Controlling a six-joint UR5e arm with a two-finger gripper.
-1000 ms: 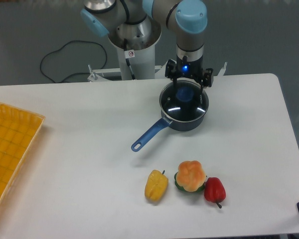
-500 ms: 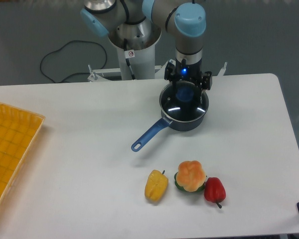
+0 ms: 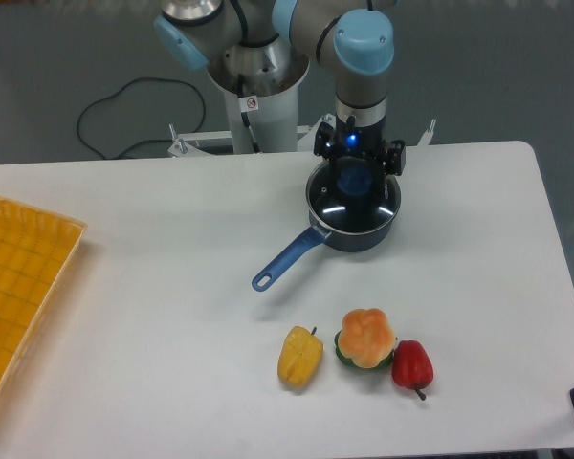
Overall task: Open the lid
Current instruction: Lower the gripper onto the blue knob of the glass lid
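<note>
1. Hovering over the knob (image 3: 354, 180), upper centre of frame, the gripper (image 3: 356, 168) has its jaws wide open
2. Lid (image 3: 353, 197) sits on the pan (image 3: 349, 215)
3. An off-centre pinch could slip, or drag the pan

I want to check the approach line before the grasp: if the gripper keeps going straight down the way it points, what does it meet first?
Most likely the blue knob at the centre of the glass lid, which sits on the saucepan. The gripper points down right over it, though depth is hard to judge from this single view.
</note>
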